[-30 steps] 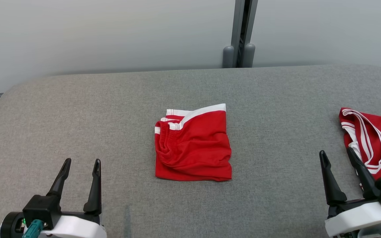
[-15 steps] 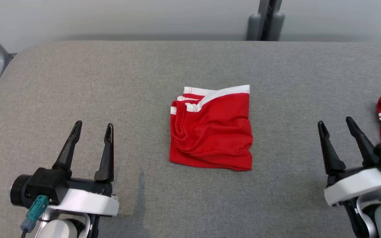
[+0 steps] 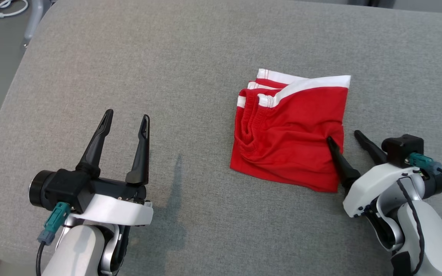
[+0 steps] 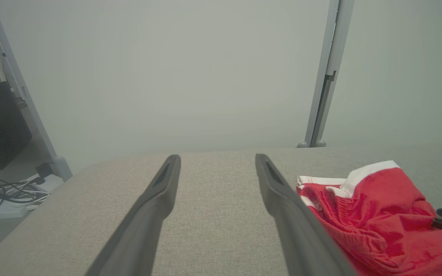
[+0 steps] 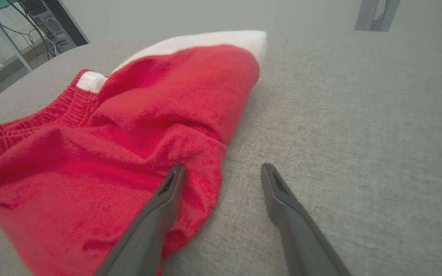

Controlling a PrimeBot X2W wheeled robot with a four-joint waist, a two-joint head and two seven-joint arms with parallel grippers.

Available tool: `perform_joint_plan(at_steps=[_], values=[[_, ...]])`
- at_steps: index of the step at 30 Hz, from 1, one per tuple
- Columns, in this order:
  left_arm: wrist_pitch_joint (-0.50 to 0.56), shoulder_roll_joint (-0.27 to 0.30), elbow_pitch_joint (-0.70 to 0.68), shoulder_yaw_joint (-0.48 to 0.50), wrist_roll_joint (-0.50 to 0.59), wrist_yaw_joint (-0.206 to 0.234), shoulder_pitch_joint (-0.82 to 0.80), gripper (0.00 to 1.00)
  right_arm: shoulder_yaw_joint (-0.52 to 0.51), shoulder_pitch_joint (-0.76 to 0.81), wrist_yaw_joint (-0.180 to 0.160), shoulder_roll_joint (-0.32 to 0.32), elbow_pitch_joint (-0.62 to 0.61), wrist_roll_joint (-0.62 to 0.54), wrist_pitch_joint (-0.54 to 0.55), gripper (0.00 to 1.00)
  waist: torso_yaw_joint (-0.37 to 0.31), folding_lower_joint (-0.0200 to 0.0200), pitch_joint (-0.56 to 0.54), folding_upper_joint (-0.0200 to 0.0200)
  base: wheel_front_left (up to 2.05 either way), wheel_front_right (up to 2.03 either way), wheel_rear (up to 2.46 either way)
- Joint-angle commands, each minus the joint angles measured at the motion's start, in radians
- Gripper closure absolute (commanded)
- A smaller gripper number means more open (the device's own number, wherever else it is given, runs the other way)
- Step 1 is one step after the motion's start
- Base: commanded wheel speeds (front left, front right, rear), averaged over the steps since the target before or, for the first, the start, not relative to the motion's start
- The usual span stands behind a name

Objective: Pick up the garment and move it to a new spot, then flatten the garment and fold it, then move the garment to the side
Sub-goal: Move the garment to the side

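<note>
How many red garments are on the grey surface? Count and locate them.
1. The red garment lies right of centre on the grey surface, the open right gripper straddling its right edge. Others may lie outside view.

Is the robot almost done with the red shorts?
Nearly. The red shorts already lie folded in a square on the gray table. The right gripper is open, its fingers straddling the shorts' right edge, not yet pinching. The left gripper hangs open, apart. Left to do: grab and slide them aside.

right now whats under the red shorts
The red shorts lie on the grey padded surface; their folded lower layers are covered. The open right gripper straddles their right edge, one finger above the cloth, none seen beneath.
</note>
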Motion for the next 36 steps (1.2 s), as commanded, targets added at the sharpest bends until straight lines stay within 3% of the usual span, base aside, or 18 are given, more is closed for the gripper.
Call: perform_joint_plan(at_steps=[1, 5, 6, 8, 19, 36], values=[[-0.009, -0.001, 0.012, 0.005, 0.01, -0.005, -0.026, 0.0, 0.02, -0.03, 0.0, 0.001, 0.041, 0.021, 0.012, 0.0, 0.02, 0.0, 0.022, 0.0, 0.0, 0.0, 0.0], [-0.017, -0.004, 0.022, 0.01, 0.011, -0.012, -0.034, 0.0, 0.061, -0.05, 0.0, 0.002, 0.092, 0.05, 0.041, 0.0, 0.024, 0.0, 0.027, 0.0, 0.0, 0.0, 0.0], [-0.019, -0.005, 0.026, 0.012, 0.011, -0.013, -0.035, 0.0, 0.076, -0.056, 0.0, 0.002, 0.104, 0.061, 0.053, 0.08, 0.023, 0.0, 0.029, 0.0, 0.0, 0.0, 0.0], [-0.019, -0.007, 0.03, 0.017, 0.012, -0.013, -0.04, 0.0, 0.105, -0.071, 0.0, -0.001, 0.119, 0.083, 0.071, 1.0, 0.02, 0.0, 0.032, 0.0, 0.0, 0.0, 0.0], [-0.025, 0.001, 0.026, 0.034, 0.024, -0.02, -0.044, 0.0, 0.159, -0.092, -0.001, -0.064, 0.058, 0.106, 0.04, 1.0, -0.042, 0.0, 0.025, 0.0, 0.0, 0.0, 0.0], [0.029, 0.053, -0.065, 0.036, 0.035, -0.003, -0.019, 0.0, 0.064, 0.112, -0.001, -0.168, -0.116, 0.049, -0.007, 1.0, -0.333, 0.0, 0.022, 0.0, 0.0, 0.0, 0.0]])
